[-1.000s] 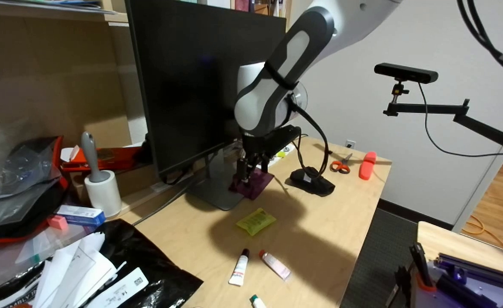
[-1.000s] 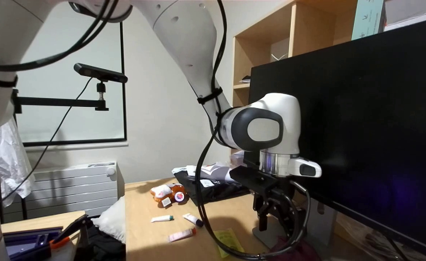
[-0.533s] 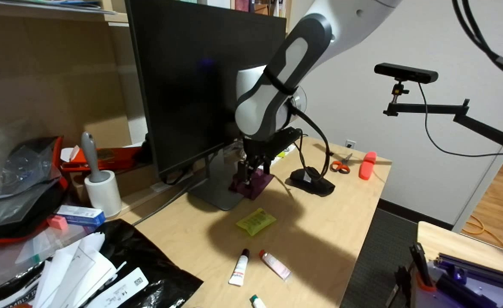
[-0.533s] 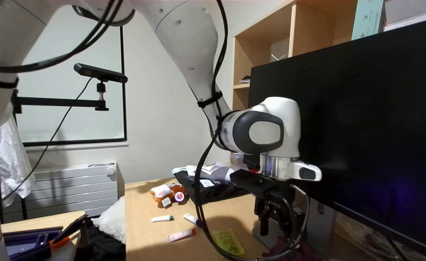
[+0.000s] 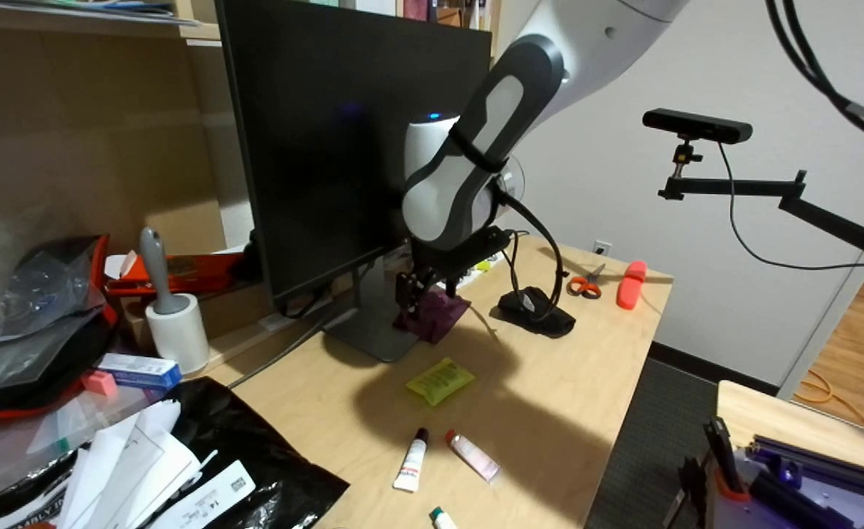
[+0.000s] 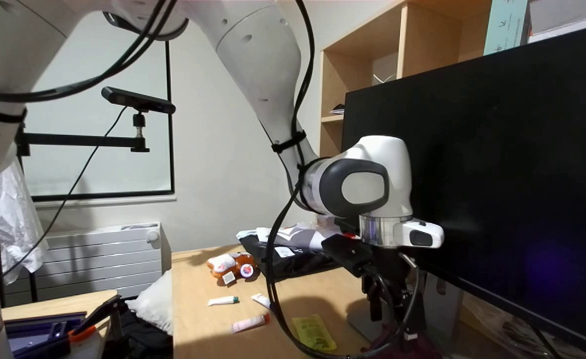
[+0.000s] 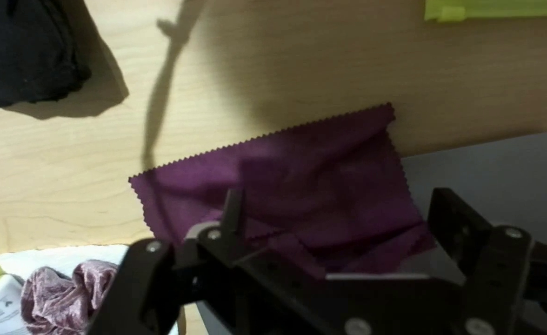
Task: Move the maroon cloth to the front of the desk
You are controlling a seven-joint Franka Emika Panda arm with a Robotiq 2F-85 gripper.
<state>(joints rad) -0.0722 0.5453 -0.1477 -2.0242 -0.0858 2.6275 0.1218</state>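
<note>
The tabletop is awaiting the whole move. At its back, the monitor is standing on a grey base; the gripper is hanging, jaws well apart, gripping nothing, over the maroon cloth, which is lying partly on that base. Grasping and carrying forward are remaining. Since half a second ago, the gripper is turning; the cloth is staying there.

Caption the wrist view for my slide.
Open black two-fingered gripper over a creased, zigzag-edged maroon fabric cloth lying across a light tan wooden desk and a flat grey monitor base.
</note>
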